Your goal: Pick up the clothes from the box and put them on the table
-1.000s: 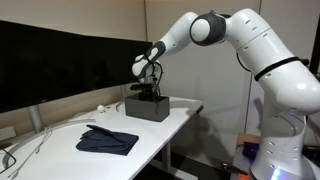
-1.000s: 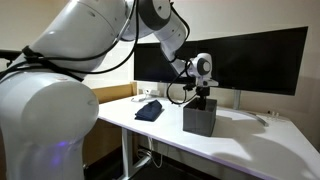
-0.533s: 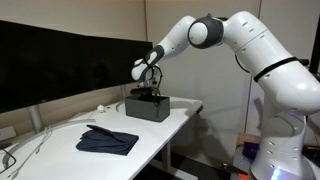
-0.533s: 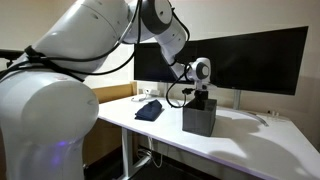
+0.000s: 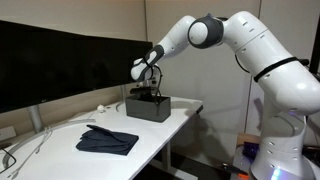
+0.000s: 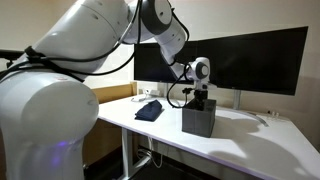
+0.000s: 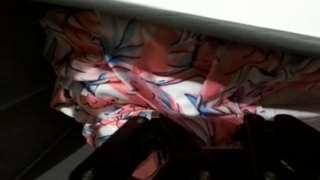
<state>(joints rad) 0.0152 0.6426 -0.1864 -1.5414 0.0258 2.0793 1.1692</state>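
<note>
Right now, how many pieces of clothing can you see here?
2. A dark folded garment lies on the white table; a pink patterned cloth sits inside the dark box, seen in the wrist view. More may be hidden beneath it.

Arm [image 5: 235, 40] extended from its base, elbow raised high, forearm sloping downward. Wrist [image 6: 202, 70] bent so that the end effector [image 5: 150, 93] points straight down, confirmed in both exterior views. Wrist view: two dark fingers [image 7: 140, 150] stand apart, jaws spread. Fingertips can be made out.
</note>
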